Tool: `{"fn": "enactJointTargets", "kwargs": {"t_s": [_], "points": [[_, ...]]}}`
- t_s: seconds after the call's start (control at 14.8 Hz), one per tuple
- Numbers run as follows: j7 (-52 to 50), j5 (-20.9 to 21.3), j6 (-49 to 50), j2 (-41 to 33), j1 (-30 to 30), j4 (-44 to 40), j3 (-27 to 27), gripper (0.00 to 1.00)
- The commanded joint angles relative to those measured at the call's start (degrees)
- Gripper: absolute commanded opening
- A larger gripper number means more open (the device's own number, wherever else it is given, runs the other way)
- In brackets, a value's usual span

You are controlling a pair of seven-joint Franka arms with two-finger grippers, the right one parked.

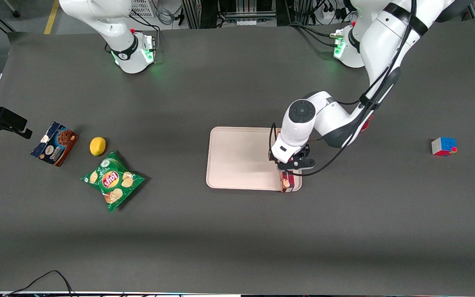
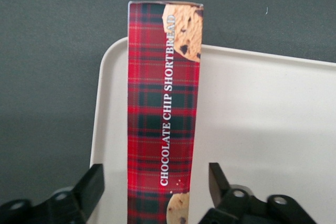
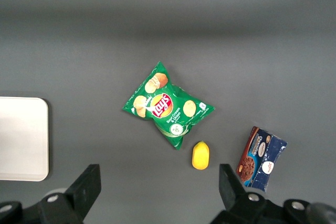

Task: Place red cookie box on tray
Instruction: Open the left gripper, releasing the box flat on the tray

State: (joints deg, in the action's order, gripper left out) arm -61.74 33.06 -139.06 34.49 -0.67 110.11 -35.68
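Dark grey matting covers the bench [image 1: 229, 239], on which the tray [image 1: 237, 159] lies near the middle. On the tray, along its edge toward the working arm's end, rests the red cookie box [image 2: 164, 114], one end reaching just past the rim. Directly above the box hangs the tool [image 1: 291, 166], released, its fingers [image 2: 93, 182] spread on either side of the carton without touching it. Toward the parked arm's end lie a green crisp bag [image 1: 113, 180], a lemon [image 1: 97, 146] and a blue cookie box [image 1: 54, 143]. A puzzle cube [image 1: 444, 146] sits toward the working arm's end.
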Motion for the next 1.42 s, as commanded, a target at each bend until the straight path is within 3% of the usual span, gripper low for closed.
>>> {"fn": "enactJointTargets", "kwargs": {"t_s": [0.0, 0.41, 0.68, 0.74, 1.01, 1.15, 1.35], "points": [[-1.27, 1.13, 1.69, 0.13, -0.30, -1.04, -0.18, 1.00], [-1.19, 1.05, 2.73, -0.83, -0.21, -3.14, -0.35, 1.00], [1.26, -0.53, 19.57, -3.64, -0.03, -11.30, -4.47, 1.00], [4.32, -1.75, 24.40, -4.25, -0.03, -14.19, -5.44, 1.00], [18.65, -13.88, 39.37, -10.48, 0.40, -24.06, -5.19, 1.00], [22.26, -16.52, 42.02, -15.83, 0.50, -24.24, -2.39, 1.00], [35.59, -21.35, 46.67, -23.31, 0.50, -23.98, 4.71, 1.00]]}}
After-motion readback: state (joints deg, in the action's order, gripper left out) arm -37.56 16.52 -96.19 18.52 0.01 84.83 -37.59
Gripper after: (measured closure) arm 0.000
